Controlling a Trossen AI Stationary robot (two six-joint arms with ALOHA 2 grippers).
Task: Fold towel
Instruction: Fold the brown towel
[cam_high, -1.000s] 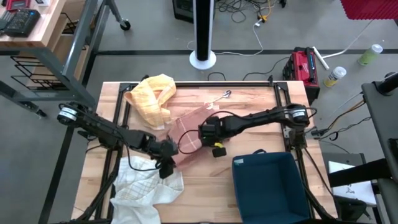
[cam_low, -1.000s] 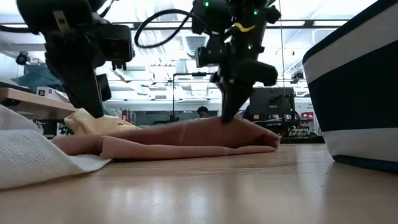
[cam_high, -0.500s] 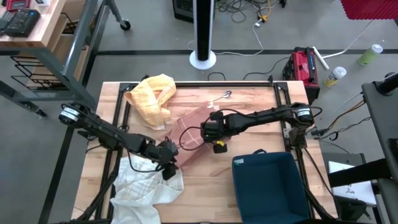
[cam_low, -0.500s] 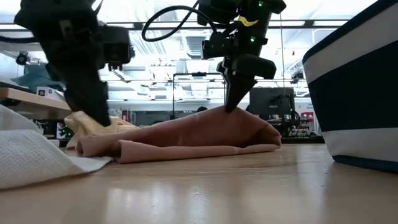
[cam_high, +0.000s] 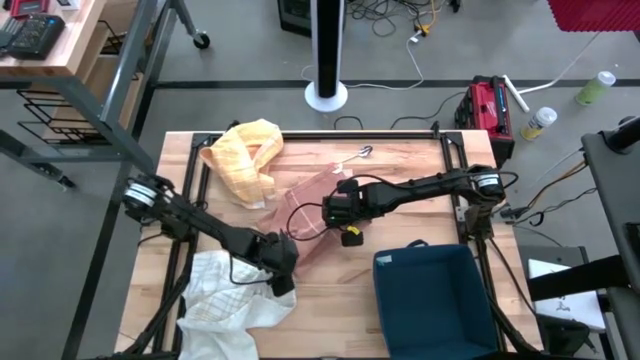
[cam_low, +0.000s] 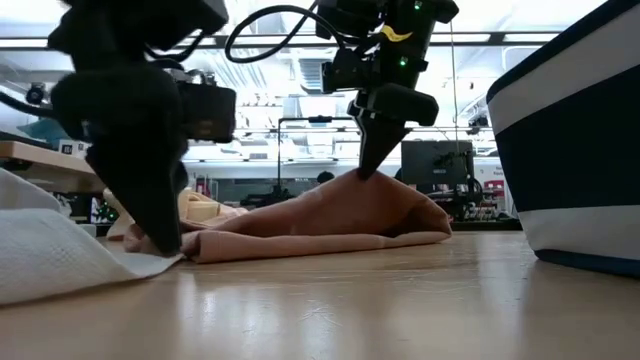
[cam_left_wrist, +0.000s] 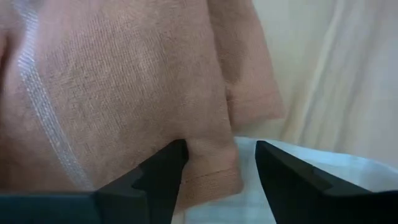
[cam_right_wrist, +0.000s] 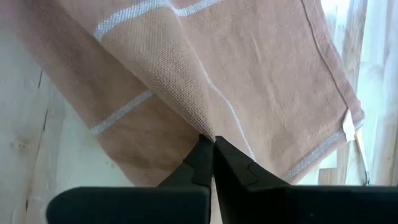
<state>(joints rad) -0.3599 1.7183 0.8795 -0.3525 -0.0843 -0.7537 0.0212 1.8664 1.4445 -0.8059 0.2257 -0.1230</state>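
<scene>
A salmon-pink towel (cam_high: 308, 205) with pale stripes lies crumpled at the table's middle. Its near corner (cam_left_wrist: 214, 177) rests on a white towel (cam_high: 235, 300). My right gripper (cam_high: 335, 213) stands over the pink towel's middle, shut on a raised fold. My left gripper (cam_high: 283, 265) is down at the pink towel's near corner. It is open, with one finger (cam_left_wrist: 163, 174) over the cloth and the other (cam_left_wrist: 283, 180) over the white towel beside it. My left gripper straddles the pink towel's near corner hem (cam_left_wrist: 211, 163) from above; whether its fingers touch the cloth, I cannot tell. My right gripper pinches a raised ridge of the pink towel (cam_right_wrist: 200, 127) between its two fingertips, slanting down from above. The cloth rises to a low peak (cam_low: 368, 178) at the fingers, and its edges stay on the table.
A yellow towel (cam_high: 245, 160) is bunched at the far left. A dark blue bin (cam_high: 432, 298) stands at the near right, close to the pink towel. A small metal piece (cam_high: 362, 152) lies on the bare wood (cam_high: 400, 160) at the far side.
My left gripper has gone down and toward the table's near right, arriving at the pink towel's near corner. The towel's middle, under my right gripper, has risen from nearly flat into a low peak, while its edges have stayed on the table.
</scene>
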